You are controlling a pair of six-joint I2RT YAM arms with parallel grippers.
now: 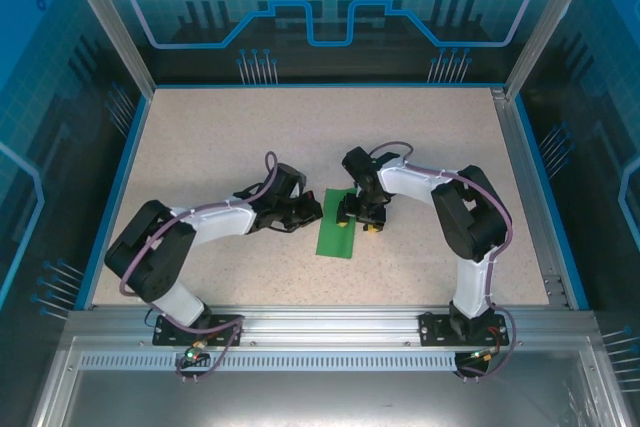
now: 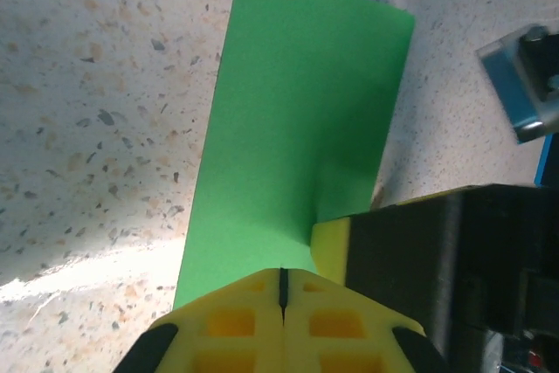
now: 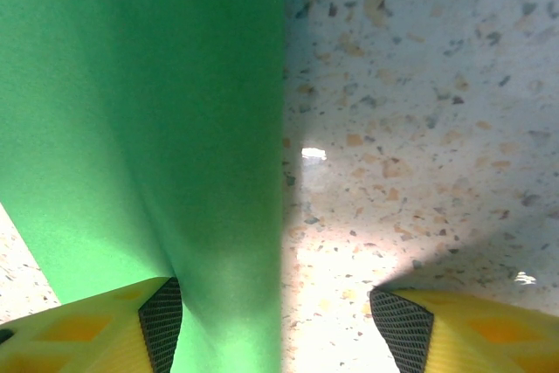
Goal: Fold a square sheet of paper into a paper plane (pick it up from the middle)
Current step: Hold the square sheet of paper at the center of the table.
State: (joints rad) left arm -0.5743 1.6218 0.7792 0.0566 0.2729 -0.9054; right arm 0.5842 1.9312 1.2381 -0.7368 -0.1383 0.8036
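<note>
We see the left tool (image 2: pixel 281 275) clenched at the edge of the green sheet (image 2: pixel 297 120) — the right tool (image 3: pixel 278 310) released, straddling its side on the tabletop (image 1: pixel 250 137).

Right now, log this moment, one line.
green paper: folded, on table | left gripper: shut at its edge | right gripper: open astride its edge

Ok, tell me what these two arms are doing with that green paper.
Both arms meet over the sheet of paper, which lies as a narrow rectangle on the table. The left gripper is shut at one edge of it; whether it pinches the paper I cannot tell. The right gripper is open, straddling a long edge, one finger on the paper, the other over the table. No plane shape yet.
</note>
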